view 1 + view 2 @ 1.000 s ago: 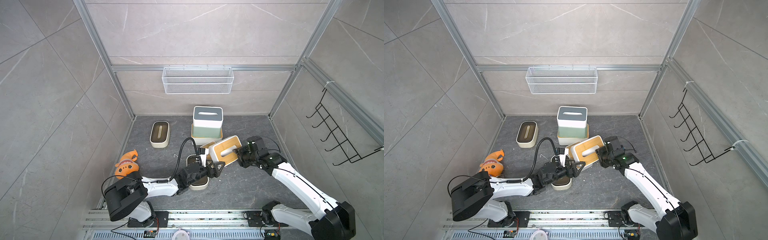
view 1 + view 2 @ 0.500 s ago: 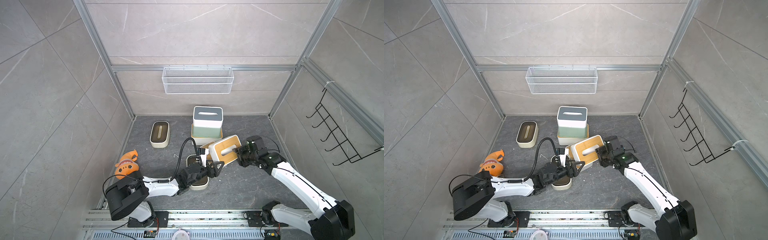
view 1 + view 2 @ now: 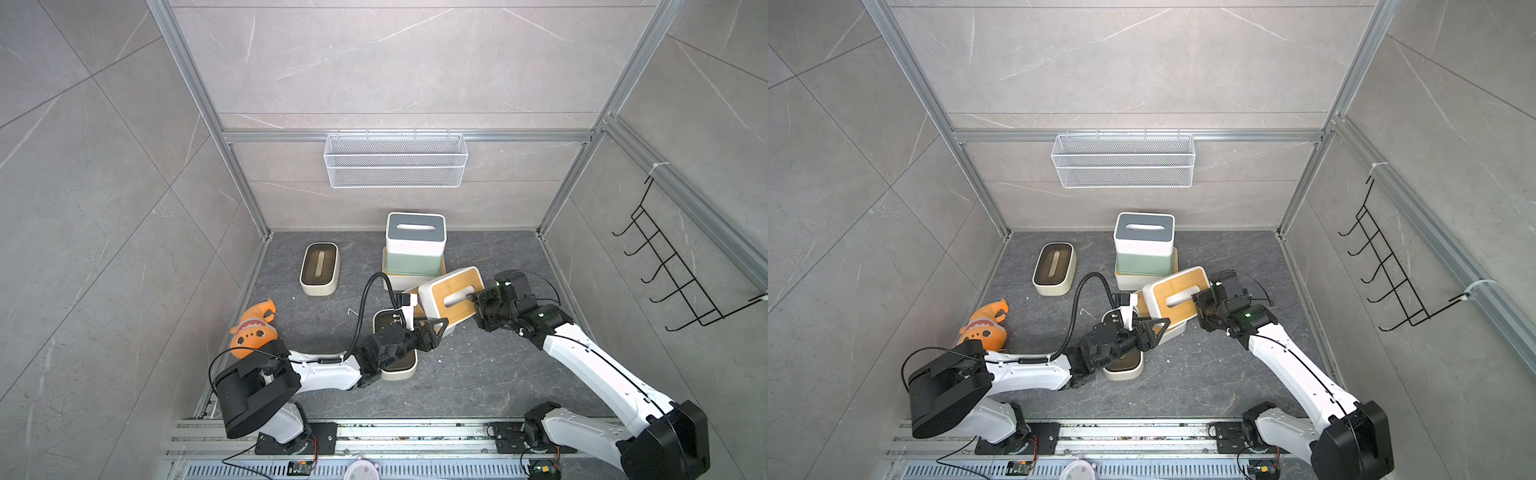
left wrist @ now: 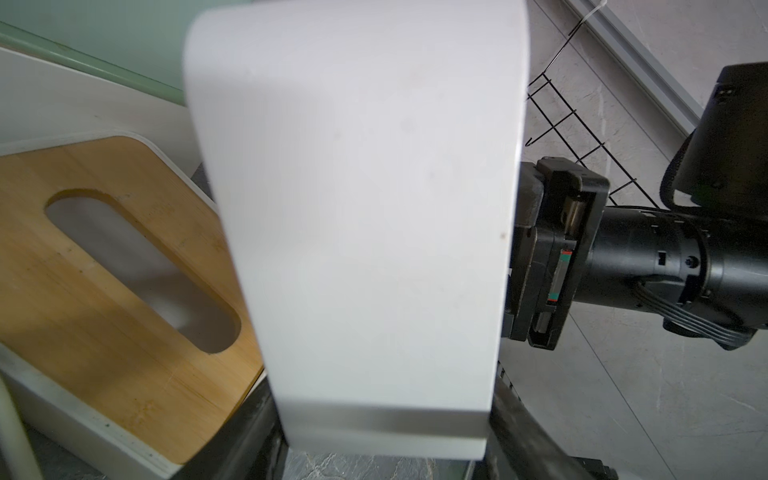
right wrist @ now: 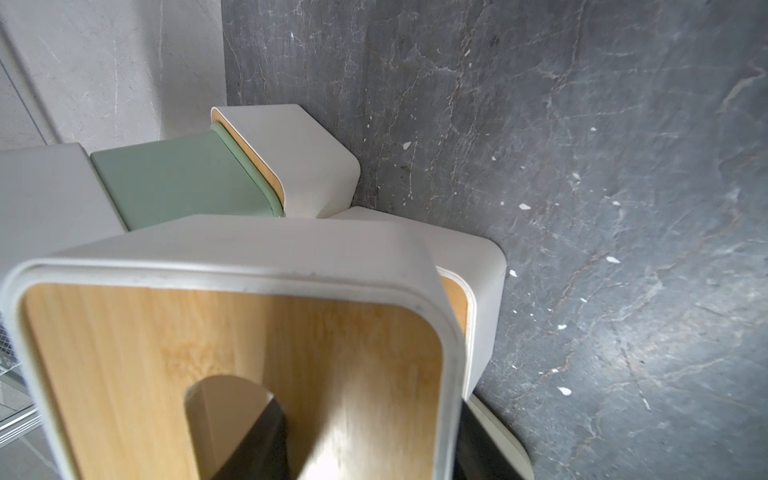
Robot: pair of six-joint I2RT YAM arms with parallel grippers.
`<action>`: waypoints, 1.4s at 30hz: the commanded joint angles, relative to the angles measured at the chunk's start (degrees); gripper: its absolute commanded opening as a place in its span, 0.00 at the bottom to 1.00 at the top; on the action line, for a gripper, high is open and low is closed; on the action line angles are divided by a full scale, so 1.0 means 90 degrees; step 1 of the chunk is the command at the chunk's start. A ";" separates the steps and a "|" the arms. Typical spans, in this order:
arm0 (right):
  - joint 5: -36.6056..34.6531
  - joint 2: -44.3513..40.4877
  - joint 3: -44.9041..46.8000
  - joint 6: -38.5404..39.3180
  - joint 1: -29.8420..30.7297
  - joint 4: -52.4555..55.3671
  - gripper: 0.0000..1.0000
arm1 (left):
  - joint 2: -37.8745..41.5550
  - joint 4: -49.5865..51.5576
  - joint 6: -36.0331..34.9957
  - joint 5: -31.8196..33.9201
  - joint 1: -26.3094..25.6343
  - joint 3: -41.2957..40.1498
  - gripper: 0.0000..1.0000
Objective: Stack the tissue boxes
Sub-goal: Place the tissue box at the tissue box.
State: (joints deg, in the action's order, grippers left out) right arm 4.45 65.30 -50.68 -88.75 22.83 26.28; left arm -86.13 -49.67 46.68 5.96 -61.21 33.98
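My right gripper (image 3: 473,300) (image 5: 361,436) is shut on a tilted white tissue box with a bamboo lid (image 3: 457,284) (image 3: 1183,282), one finger in its slot. My left gripper (image 3: 433,328) (image 4: 380,415) straddles that box's white wall (image 4: 353,208). Its fingers (image 4: 249,428) lie along both sides with no gap showing. Another bamboo-lid box (image 4: 104,291) sits on the floor beneath. At the back, a grey-blue-lidded box (image 3: 415,232) tops a sage green one (image 3: 411,264) on a bamboo-lid box (image 5: 307,158). One cream, dark-lidded box (image 3: 399,368) lies under my left arm and another (image 3: 319,268) stands at the back left.
An orange plush toy (image 3: 253,328) lies at the left wall. A white wire basket (image 3: 395,160) hangs on the back wall, and a black hook rack (image 3: 673,274) on the right wall. Bare grey floor (image 3: 478,374) lies between the two arms at the front.
My left jaws have narrowed around the held box's wall. The right arm and the box have barely moved.
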 commanded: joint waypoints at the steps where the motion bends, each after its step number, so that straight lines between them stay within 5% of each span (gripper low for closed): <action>1: 0.0243 -0.0042 -0.0009 0.0003 0.0046 -0.0372 0.43 | 0.0018 -0.0389 -0.0127 -0.0289 -0.0123 0.0375 0.49; 12: 0.0004 -0.0496 -0.0115 0.0725 0.0042 -0.0047 0.79 | 0.0853 0.1358 -0.0193 0.0344 -0.0132 0.0727 0.37; 20: 0.0014 -0.0891 -0.0100 0.1279 0.0046 0.0147 0.94 | 0.1314 0.2229 -0.0277 0.0637 -0.0126 0.0919 0.32; 31: -0.0361 -0.1698 -0.0430 0.3344 0.0044 0.0582 1.00 | 0.2083 0.3883 -0.0569 0.0725 -0.0124 0.1477 0.31; 42: 0.0202 -0.2547 -0.0280 0.6116 0.0049 -0.1068 1.00 | 0.3173 0.5850 -0.0759 0.0791 -0.0096 0.2335 0.30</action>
State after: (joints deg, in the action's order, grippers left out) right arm 4.49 44.03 -53.23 -43.40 23.07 23.27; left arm -61.08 2.07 41.85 11.92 -62.11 50.37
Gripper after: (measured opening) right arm 0.992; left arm 0.619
